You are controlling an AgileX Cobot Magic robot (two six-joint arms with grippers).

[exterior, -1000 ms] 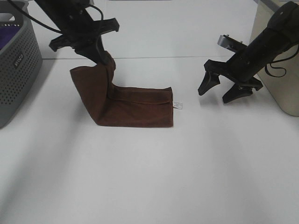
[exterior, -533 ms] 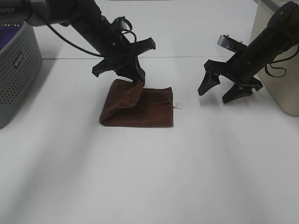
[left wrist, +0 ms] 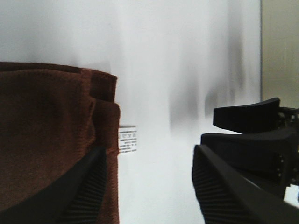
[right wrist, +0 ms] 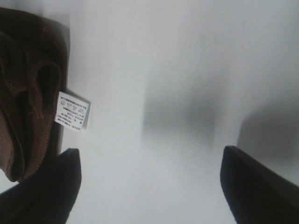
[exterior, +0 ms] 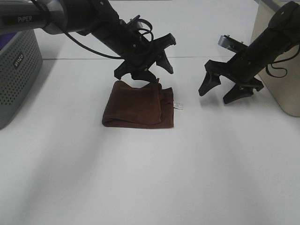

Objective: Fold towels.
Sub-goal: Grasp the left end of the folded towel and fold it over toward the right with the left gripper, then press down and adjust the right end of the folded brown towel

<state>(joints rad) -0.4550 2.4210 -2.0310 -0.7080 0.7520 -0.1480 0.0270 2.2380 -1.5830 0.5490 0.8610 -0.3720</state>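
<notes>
The dark brown towel (exterior: 138,105) lies folded crookedly in an uneven shape on the white table, its small white tag (exterior: 178,106) sticking out at the right edge. My left gripper (exterior: 153,69) is open and empty, just above the towel's far right edge. In the left wrist view its fingers (left wrist: 79,196) stand wide apart over the towel (left wrist: 46,140) and tag (left wrist: 127,140). My right gripper (exterior: 222,91) is open and empty, to the right of the towel. The right wrist view shows the towel's edge (right wrist: 23,93) and tag (right wrist: 72,112).
A grey perforated basket (exterior: 18,65) with purple fabric (exterior: 7,40) in it stands at the left edge. A beige box (exterior: 276,61) stands at the far right, behind the right arm. The table is white.
My left gripper carried the towel's raised left half over to the right, laid it on the other half and let go. The right arm has not moved.
</notes>
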